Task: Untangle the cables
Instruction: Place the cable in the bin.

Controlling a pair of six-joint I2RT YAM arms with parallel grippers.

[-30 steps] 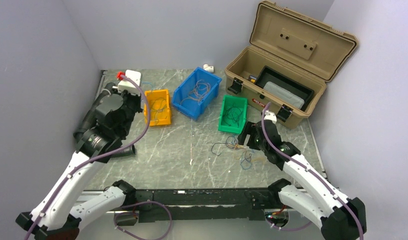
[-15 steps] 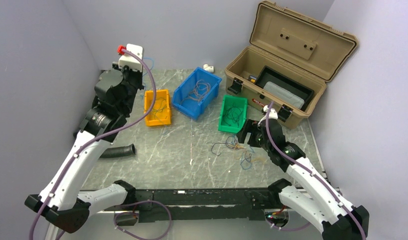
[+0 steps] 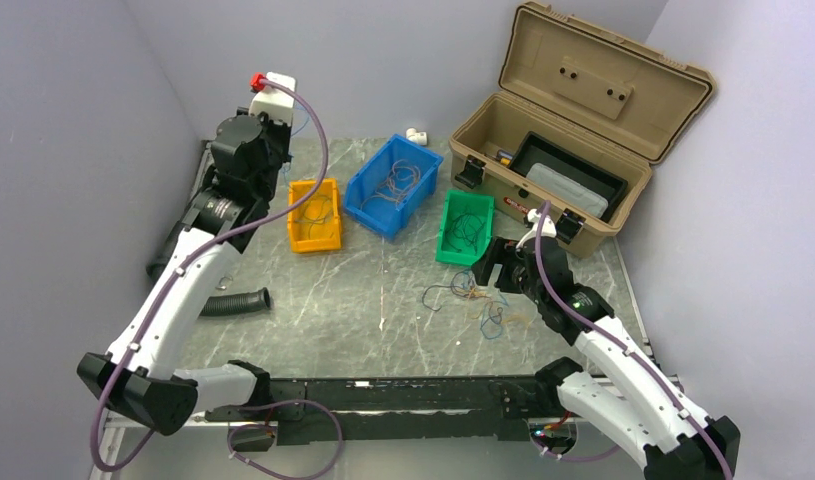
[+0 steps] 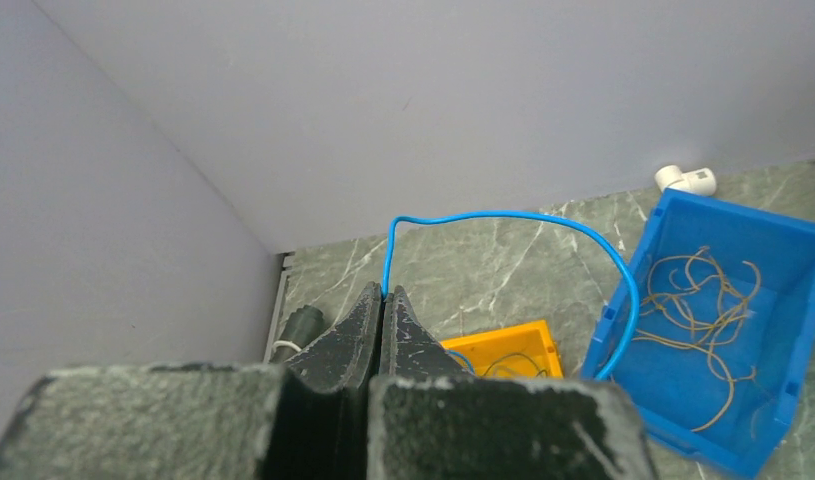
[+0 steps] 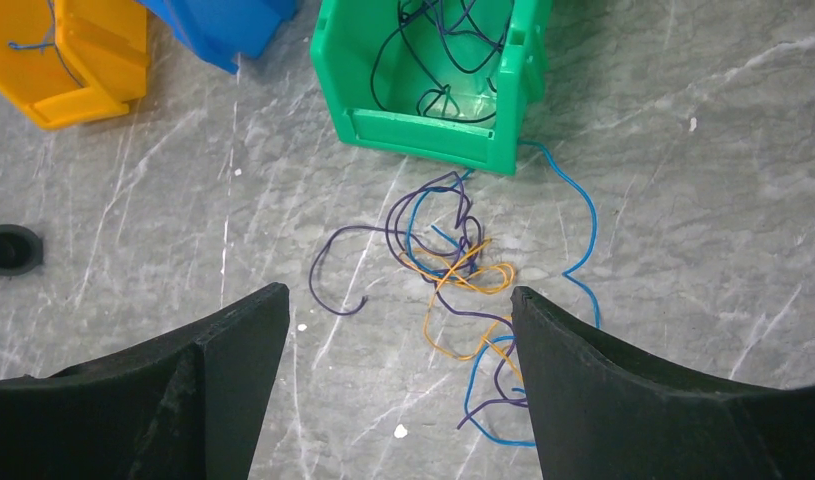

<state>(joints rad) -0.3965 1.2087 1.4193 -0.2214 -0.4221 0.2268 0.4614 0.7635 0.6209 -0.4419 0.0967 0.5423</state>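
Since the earlier frame our left gripper (image 4: 381, 300) has risen far-left, clamped on one blue strand (image 4: 543, 222). Our right gripper (image 5: 398, 295), jaws apart, hovers over the cables (image 5: 453, 262) tangled on the bench (image 5: 683, 150); light and limp, we judge them best pinched at a free end.

Open tabletop (image 3: 353, 300) between hose (image 3: 238, 301) and cables (image 3: 471, 292), but orange bin (image 3: 318, 245), blue bin (image 3: 368, 210), green bin (image 3: 458, 258) and toolbox (image 3: 603, 85) block the back.
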